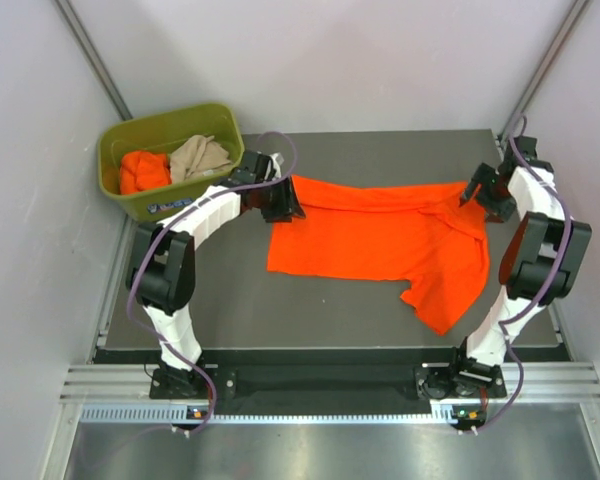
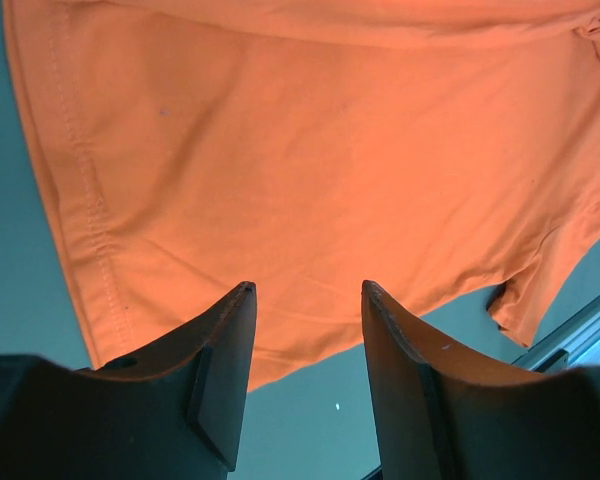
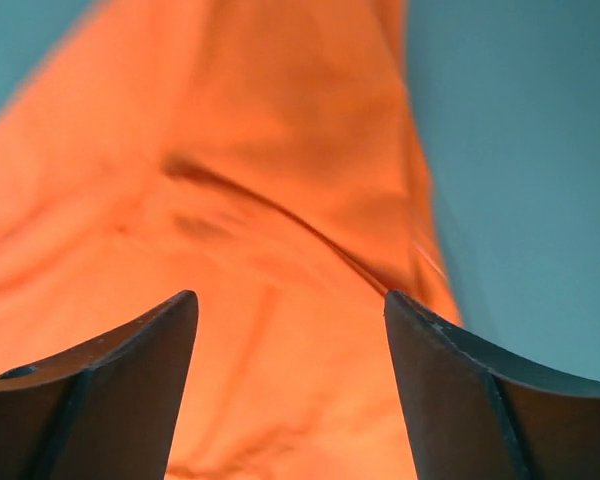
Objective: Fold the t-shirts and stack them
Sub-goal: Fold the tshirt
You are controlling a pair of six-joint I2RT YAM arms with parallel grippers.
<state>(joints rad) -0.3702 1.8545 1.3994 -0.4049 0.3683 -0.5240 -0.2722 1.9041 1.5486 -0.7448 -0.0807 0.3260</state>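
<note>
One bright orange t-shirt (image 1: 380,240) lies spread on the dark table, a sleeve hanging toward the near right. My left gripper (image 1: 288,203) hovers at the shirt's far left corner. In the left wrist view it (image 2: 305,288) is open, with only the hem of the t-shirt (image 2: 310,170) and bare table showing between its fingers. My right gripper (image 1: 470,195) is at the far right corner. In the right wrist view it (image 3: 290,297) stands wide open above the rumpled, blurred orange cloth (image 3: 270,220), gripping nothing. Another orange t-shirt (image 1: 143,171) and a beige t-shirt (image 1: 200,156) lie bunched in the bin.
The olive-green bin (image 1: 216,118) stands at the table's far left corner, just behind the left arm. Grey walls close in on both sides and the back. The table's (image 1: 330,320) near strip lies in front of the shirt.
</note>
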